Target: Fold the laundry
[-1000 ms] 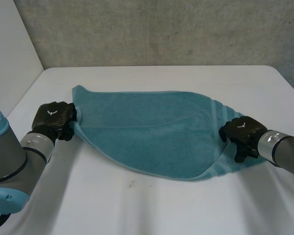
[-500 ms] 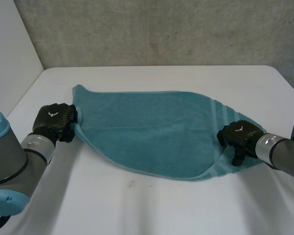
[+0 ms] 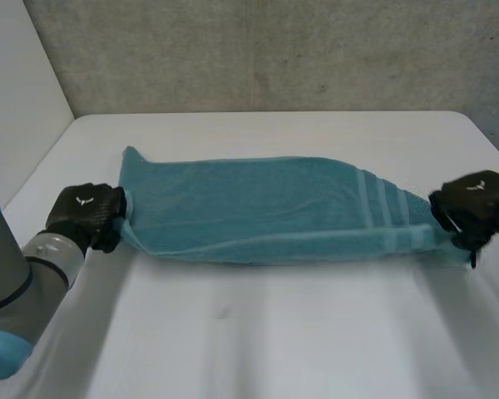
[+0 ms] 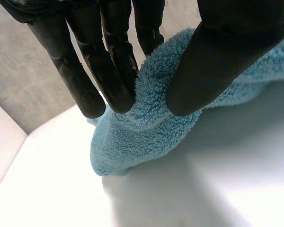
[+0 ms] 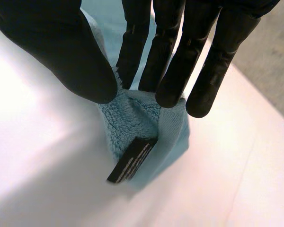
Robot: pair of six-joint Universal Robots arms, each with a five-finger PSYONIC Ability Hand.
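Head view: across mid-frame, stretched over the white surface (image 3: pixel 258 332), a teal terry towel (image 3: pixel 258 220). Pinched at its mid-left end between thumb and fingers (image 4: pixel 109 71) of left hand (image 3: pixel 85 214), at mid-right end likewise by right hand (image 3: pixel 474 208), near a black label (image 5: pixel 132 161). Soft, light, limp; probably best gripped at corners.

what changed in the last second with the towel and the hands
The right hand swung outward and the left hand eased slightly outward, stretching the teal towel from a sagging curve into a taut narrow band. Both hands kept pinching the towel's ends.
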